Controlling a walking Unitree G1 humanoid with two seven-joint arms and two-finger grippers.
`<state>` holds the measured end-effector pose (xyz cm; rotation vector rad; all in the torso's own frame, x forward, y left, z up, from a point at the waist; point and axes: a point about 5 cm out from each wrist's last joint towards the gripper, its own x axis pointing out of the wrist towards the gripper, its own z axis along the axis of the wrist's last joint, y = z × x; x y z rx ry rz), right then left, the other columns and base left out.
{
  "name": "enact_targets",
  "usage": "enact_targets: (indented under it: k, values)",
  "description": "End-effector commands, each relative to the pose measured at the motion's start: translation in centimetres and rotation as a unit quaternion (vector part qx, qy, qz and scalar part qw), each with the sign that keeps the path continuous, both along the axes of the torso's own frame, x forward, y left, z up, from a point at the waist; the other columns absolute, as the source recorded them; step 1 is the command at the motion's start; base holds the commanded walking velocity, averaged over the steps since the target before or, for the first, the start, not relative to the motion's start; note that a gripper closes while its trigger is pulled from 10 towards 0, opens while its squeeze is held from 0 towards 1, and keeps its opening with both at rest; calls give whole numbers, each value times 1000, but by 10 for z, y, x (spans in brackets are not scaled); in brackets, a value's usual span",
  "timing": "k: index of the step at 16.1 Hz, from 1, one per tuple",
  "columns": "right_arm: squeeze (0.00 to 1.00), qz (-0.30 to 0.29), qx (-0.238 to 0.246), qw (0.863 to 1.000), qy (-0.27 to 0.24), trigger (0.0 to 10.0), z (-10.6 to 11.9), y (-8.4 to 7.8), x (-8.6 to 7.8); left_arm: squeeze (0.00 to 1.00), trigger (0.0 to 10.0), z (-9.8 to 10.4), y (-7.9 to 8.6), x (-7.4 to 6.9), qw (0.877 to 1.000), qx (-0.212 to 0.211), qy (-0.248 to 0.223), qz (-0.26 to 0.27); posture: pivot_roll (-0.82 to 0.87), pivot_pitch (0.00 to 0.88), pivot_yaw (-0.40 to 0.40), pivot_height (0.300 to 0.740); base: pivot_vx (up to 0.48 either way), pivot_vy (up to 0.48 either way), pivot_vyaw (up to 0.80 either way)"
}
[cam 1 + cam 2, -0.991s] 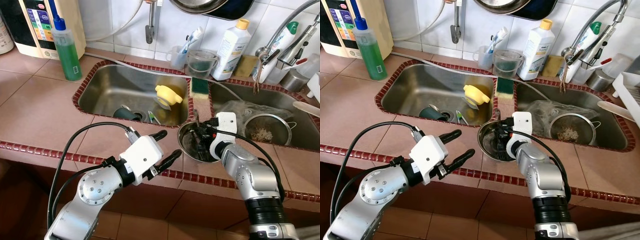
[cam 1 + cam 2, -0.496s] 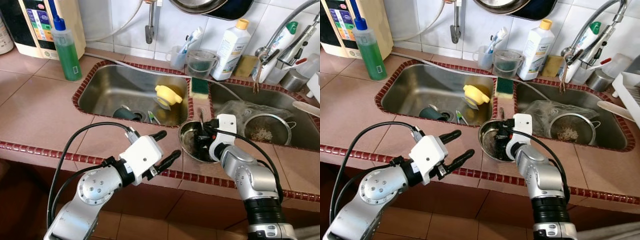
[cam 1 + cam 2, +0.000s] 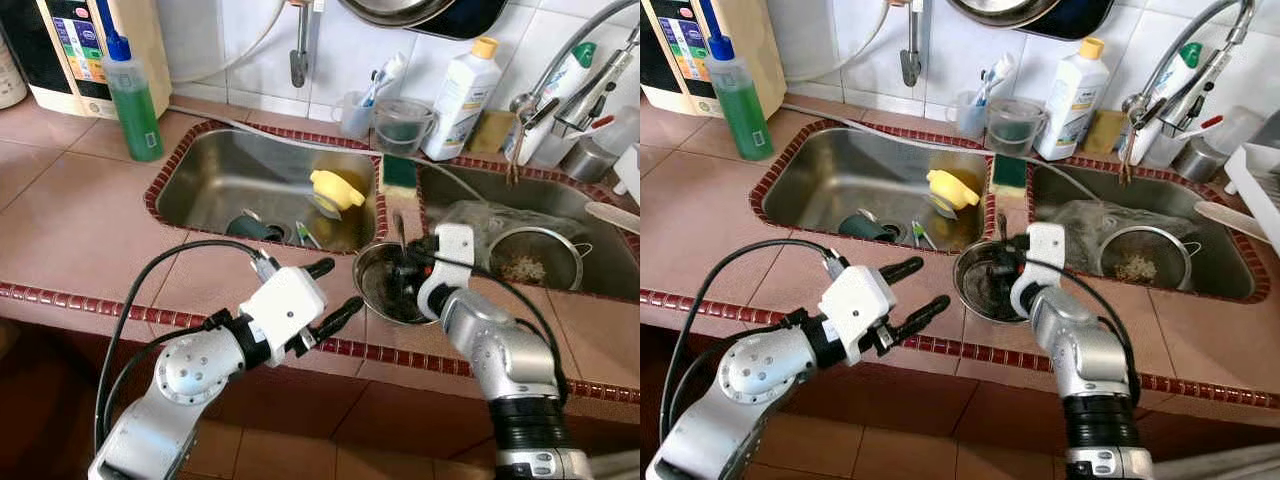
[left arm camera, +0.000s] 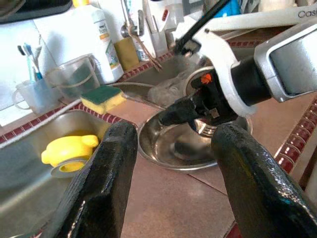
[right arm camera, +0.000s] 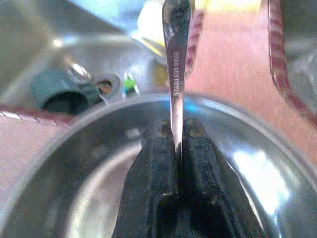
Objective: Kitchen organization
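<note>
R claw (image 5: pixel 176 144) clenched on steel utensil handle (image 5: pixel 176 59), inside steel bowl (image 3: pixel 378 290) on tabletop (image 3: pixel 80 230) betw. the two sinks. L claw (image 3: pixel 328 296) released, hovering nr tabletop front edge, beside bowl.

The right gripper (image 3: pixel 405 272) reached into a steel bowl (image 3: pixel 372 290) on the desk (image 3: pixel 70 225) between two sinks, while the left gripper (image 3: pixel 327 294) hovered spread beside it.
</note>
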<state>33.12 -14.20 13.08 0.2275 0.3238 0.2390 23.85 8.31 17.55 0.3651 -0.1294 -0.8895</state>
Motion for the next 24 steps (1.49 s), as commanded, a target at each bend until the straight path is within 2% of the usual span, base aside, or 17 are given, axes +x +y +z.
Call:
enact_targets:
  k: [1,3,5,6,7,8,9,10,13,15,19,24]
  values:
    - [0,-3,10,999,-34,0,18,-4,3,0,10000,6,1,2,1000,-14,-4,-1,46,66,-106,740,0,0,0]
    - [0,-7,27,997,-70,0,37,-4,7,0,10000,8,8,13,998,-35,-14,40,44,59,-103,740,0,0,0]
    - [0,-15,44,994,-103,0,51,-3,9,0,10000,9,18,28,993,-75,1,88,41,58,-102,740,0,0,0]
    - [0,-15,46,992,-113,235,53,-2,9,0,10000,9,21,31,992,-85,9,96,41,58,-102,740,0,0,0]
    - [0,-1,45,986,-162,10000,58,0,5,0,10000,8,32,39,986,-116,23,119,34,51,-103,740,0,0,0]
    - [0,16,30,976,-216,10000,63,1,0,0,10000,6,39,45,984,-103,19,144,33,48,-105,740,0,0,0]
    - [0,30,27,969,-244,10000,65,3,-3,0,10000,5,43,48,982,-97,12,163,33,48,-105,740,0,0,0]
    - [0,56,26,957,-285,10000,66,7,-11,0,10000,3,51,54,974,-130,22,185,31,39,-105,740,0,0,0]
    - [0,48,39,952,-301,10000,63,10,-12,0,10000,-2,69,67,959,-147,41,241,34,28,-104,740,0,0,0]
    - [0,43,33,950,-307,10000,61,11,-11,0,10000,-2,71,70,956,-151,43,248,34,22,-102,740,0,137,0]
    - [0,30,17,946,-321,10000,58,7,-10,0,10000,-3,71,75,953,-158,45,255,28,16,-102,740,0,392,0]
    - [0,26,14,946,-322,10000,55,7,-9,0,10000,-7,66,72,953,-161,53,252,32,21,-104,740,0,401,0]
